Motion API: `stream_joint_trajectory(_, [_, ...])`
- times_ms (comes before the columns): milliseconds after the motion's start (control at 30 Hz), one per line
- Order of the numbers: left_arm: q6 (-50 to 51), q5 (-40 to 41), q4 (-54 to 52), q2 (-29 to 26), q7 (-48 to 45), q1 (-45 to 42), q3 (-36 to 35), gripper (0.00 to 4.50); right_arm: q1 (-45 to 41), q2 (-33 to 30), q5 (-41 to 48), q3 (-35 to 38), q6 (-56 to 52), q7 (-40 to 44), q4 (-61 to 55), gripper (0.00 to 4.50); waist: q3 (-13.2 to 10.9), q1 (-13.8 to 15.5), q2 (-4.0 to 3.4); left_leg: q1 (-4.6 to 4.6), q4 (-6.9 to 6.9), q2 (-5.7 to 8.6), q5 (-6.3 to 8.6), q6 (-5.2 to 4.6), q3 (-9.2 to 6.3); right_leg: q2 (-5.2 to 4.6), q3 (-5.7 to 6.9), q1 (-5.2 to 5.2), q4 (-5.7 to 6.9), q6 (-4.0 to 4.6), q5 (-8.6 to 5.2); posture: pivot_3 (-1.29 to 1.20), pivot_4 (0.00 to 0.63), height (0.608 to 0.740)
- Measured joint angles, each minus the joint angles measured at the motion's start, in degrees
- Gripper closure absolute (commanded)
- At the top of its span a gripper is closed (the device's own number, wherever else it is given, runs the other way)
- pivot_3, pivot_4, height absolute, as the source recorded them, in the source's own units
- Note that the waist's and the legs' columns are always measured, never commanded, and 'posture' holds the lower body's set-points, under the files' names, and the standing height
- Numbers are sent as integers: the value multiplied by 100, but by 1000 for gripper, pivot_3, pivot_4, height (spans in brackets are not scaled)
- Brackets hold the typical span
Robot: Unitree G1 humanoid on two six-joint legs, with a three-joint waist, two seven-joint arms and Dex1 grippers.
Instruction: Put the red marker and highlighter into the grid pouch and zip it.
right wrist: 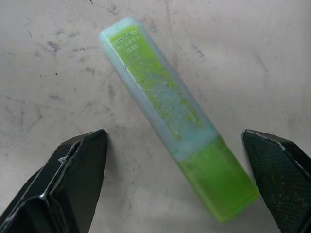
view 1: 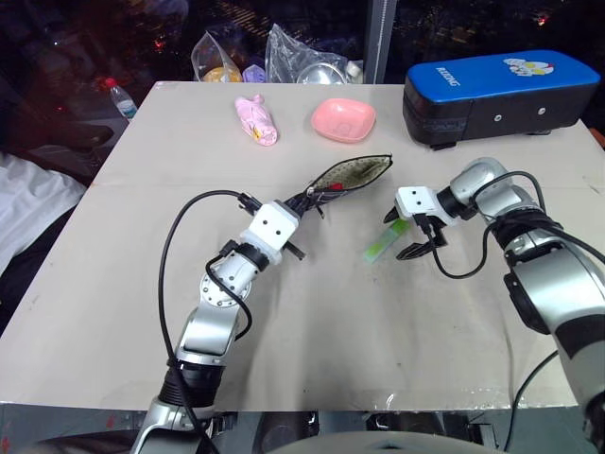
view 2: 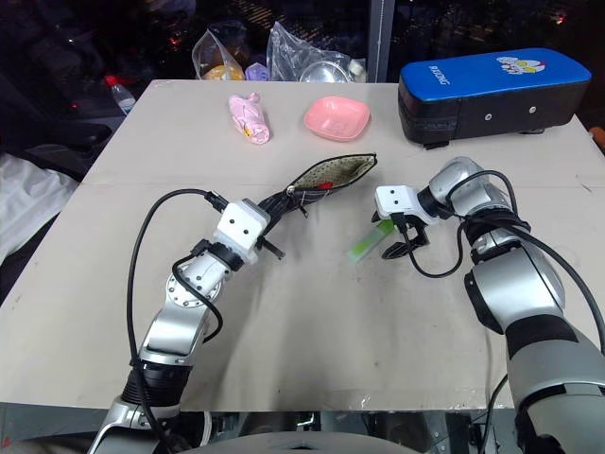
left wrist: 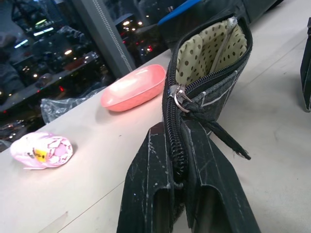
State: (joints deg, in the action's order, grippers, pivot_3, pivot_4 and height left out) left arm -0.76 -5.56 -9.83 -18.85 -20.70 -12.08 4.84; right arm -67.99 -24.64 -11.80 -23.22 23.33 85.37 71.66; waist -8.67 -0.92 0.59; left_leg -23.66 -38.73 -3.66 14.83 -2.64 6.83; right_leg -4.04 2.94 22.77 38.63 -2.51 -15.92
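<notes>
The grid pouch [view 1: 352,173] lies open at mid-table, its dotted lining [left wrist: 209,51] showing. My left gripper [left wrist: 176,145] is shut on the pouch's zipper edge at its near end, with the zipper pull [left wrist: 179,94] just beyond the fingertips. A small red end of the red marker [view 1: 334,187] shows in the pouch's mouth; the rest of it is hidden. The light green highlighter [right wrist: 170,107] lies flat on the table to the right of the pouch. My right gripper [view 1: 406,238] hangs open right over it, one finger [right wrist: 80,165] on each side, not touching it.
A big blue-and-black hard case [view 1: 496,95] stands at the back right. A pink bowl [view 1: 344,120] and a pink wrapped object [view 1: 256,120] lie behind the pouch. Plastic bags [view 1: 284,55] sit at the table's far edge, a bottle [view 1: 121,97] beyond the left corner.
</notes>
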Motion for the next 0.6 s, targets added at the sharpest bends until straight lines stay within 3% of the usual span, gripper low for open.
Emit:
stream_joint_trajectory(33, [16, -1, -12, 1, 8, 2, 1, 4500, -35, 32, -60, 0, -57, -19, 53, 30, 1, -8, 0, 3, 0, 0, 0, 0, 2, 0, -3, 0, 5, 0, 0, 0, 150, 740])
stream_joint_trajectory(233, [41, -4, -20, 1, 60, 0, 5, 4500, -90, 94, -265, 5, -357, -44, 138, 2728, 2, -21, 0, 35, 1, -2, -2, 4, 22, 0, -25, -10, 29, 2, 1, 0, 150, 740])
stream_joint_trajectory(333, [40, -4, -20, 1, 62, 0, 6, 4500, -92, 70, -278, 52, -434, -43, 132, 3755, 2, -3, 0, 37, 1, -2, -1, 4, 26, -1, -30, -10, 28, 3, 1, 0, 150, 740])
stream_joint_trajectory(600, [40, -3, -18, 28, 59, -23, 26, 4500, 196, -219, -143, 364, -380, -39, -238, 3752, 1, 40, -1, 22, 1, 1, -1, 3, 26, -7, -27, -3, 20, 3, 1, 0, 150, 740])
